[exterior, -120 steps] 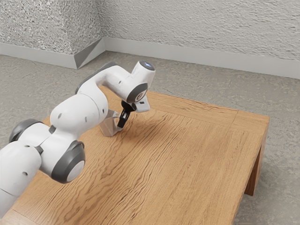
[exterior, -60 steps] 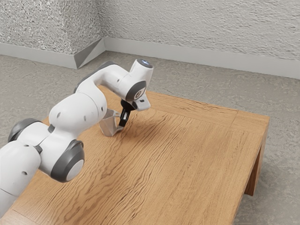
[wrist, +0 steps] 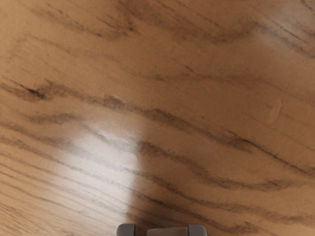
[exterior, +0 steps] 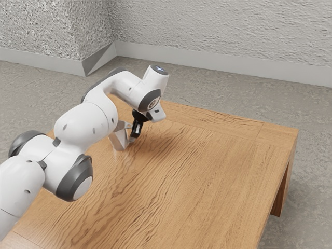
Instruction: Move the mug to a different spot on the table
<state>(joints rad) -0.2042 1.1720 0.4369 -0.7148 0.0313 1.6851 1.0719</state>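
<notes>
Exterior view: white arm [exterior: 85, 124] coming in from lower left of frame, elbow bent, wrist turned down over the upper-left part of the wooden table [exterior: 218, 176]. Black gripper [exterior: 136, 129] pointing down, left of frame centre, fingers pinched close together on the handle of the grey mug [exterior: 119, 137], on its side toward the exterior view's right. Mug near the table's far left edge, left of frame centre, partly hidden behind the forearm and looking slightly tilted. Cannot tell whether its base touches the wood. Faint shadow on the tabletop just right of the gripper. Grey rough floor [exterior: 301, 104] around the table, textured grey wall [exterior: 233, 26] across the top of frame with a pale skirting strip below it. Wrist view: close wood grain of the table [wrist: 206, 88], a paler patch on it, and the gripper's two grey fingertips at the bottom edge.
</notes>
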